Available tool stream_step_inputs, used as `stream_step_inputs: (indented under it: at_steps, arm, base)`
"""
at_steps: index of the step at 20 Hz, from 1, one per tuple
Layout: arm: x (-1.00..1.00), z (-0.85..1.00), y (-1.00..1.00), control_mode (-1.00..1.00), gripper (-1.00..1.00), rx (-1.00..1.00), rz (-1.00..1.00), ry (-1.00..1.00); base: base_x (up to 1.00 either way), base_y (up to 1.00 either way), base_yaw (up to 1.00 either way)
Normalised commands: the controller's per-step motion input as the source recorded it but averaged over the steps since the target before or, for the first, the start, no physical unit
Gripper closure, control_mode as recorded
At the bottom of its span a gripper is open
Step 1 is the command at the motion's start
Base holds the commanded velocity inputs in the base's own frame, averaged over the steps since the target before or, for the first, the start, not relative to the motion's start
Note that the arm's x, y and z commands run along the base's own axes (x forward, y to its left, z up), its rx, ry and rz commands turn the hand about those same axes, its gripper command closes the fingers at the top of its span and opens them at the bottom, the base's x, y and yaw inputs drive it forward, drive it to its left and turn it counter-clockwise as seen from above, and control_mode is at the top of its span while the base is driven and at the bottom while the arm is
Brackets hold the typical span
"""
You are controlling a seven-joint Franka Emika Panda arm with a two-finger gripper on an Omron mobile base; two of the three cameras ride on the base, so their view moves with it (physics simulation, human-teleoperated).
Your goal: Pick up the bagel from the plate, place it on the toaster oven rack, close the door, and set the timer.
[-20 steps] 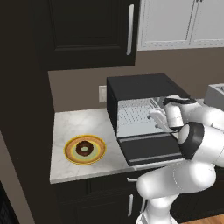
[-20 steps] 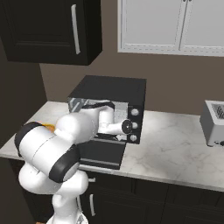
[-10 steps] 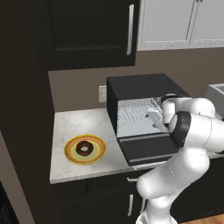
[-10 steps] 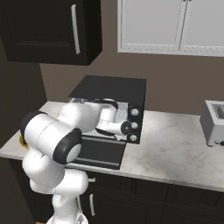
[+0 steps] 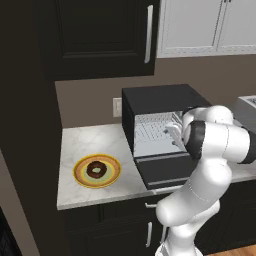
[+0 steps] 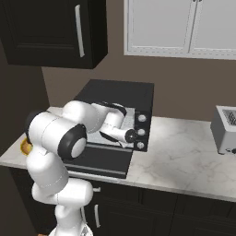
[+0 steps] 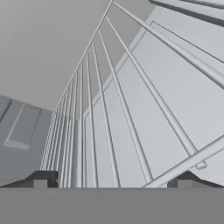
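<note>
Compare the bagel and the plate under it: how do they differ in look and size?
The bagel is dark brown with a hole in the centre; the plate has a yellow-orange rim and a pale green middle. The bagel is much smaller, leaving the plate's rim bare all round. The bagel is a raised ring; the plate is flat and shallow. Both are round and sit left of the open toaster oven.

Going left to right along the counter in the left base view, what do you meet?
The plate with the bagel on it → the open door and the toaster oven rack above it → the robot's hand at the oven's mouth.
</note>
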Motion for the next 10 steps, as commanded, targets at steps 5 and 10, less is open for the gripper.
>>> stream_step_inputs:
  at_steps: [5, 10]
  arm:
    - [0.27, -0.18, 0.00, -1.00, 1.00, 0.02, -0.05, 0.00]
    - [0.01, -0.14, 0.00, -1.00, 1.00, 0.00, -0.04, 0.06]
  base:
    - [0.00, 0.00, 0.00]
    - [0.00, 0.00, 0.00]
